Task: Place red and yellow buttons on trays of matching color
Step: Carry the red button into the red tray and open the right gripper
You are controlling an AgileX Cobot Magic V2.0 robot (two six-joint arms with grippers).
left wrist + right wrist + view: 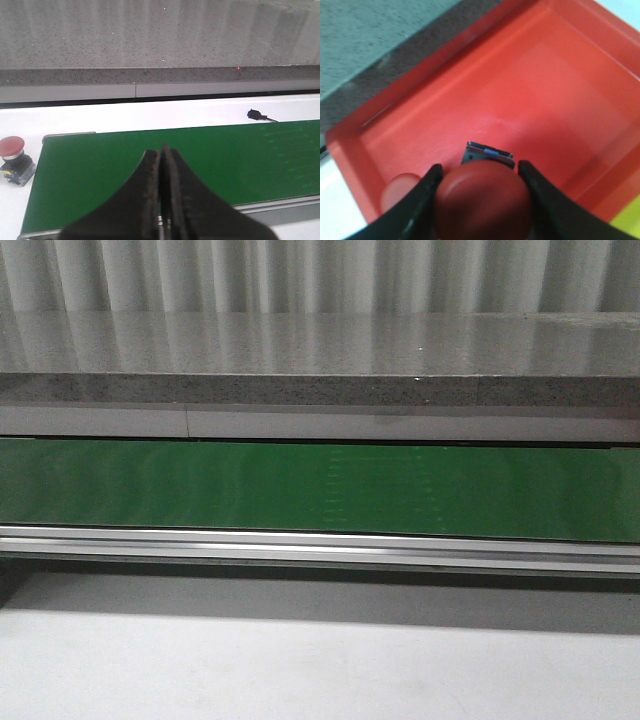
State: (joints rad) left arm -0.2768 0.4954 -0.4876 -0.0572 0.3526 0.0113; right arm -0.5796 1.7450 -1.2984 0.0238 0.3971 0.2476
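Note:
My right gripper (480, 169) is shut on a red button (482, 200). Its domed cap sits between the two black fingers and its grey base (487, 154) points down into the red tray (530, 75) just below. A pale red round shape (400, 192) lies in the tray beside one finger; I cannot tell what it is. My left gripper (162, 151) is shut with nothing in it and hovers over the green belt (250, 160). Another red button (12, 156) on a black and grey base stands on the white table past the belt's end. No yellow button shows.
A yellow-green corner (627, 222) shows beside the red tray. A small black connector (256, 115) lies on the white table beyond the belt. The front view holds only the green belt (320, 490), its metal rail (320, 545) and a speckled stone ledge (320, 360); neither arm appears there.

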